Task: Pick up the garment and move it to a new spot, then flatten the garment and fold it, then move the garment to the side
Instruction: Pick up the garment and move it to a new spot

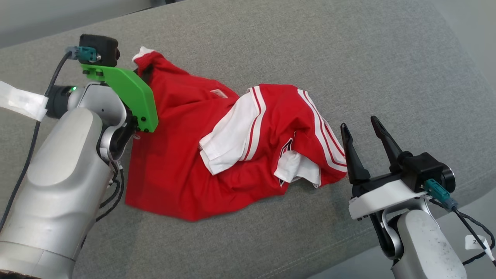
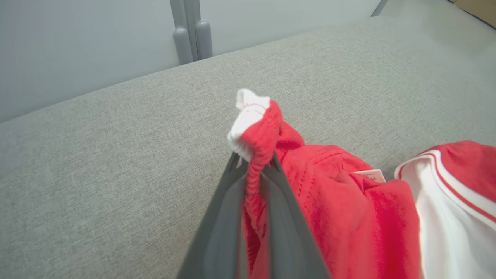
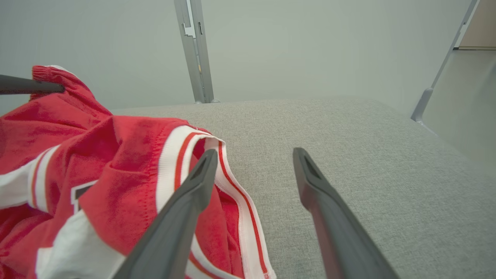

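The garment [image 1: 182, 155], red with white striped panels, lies crumpled near the middle of the grey upholstered surface [image 1: 294, 42], bunched over itself. At its far left corner, a ribbed, white-tipped edge [image 2: 252, 124] is pinched in my left pincer [image 2: 254, 159], whose fingers are pressed together on the cloth. That corner stands higher than the rest. My right pincer [image 1: 359, 122] is spread and grips nothing. It sits just beside the striped right-hand edge, and the right wrist view shows one finger in front of the cloth.

I judge the step in hand to be the first pick-up, with one corner secured. The next move calls for my left pincer to drag the garment by that corner while the right stays open.

In the head view the green bracket [image 1: 131, 93] hides my left fingers. The folds conceal the garment's kind and its true outline, and a dark emblem is partly covered.
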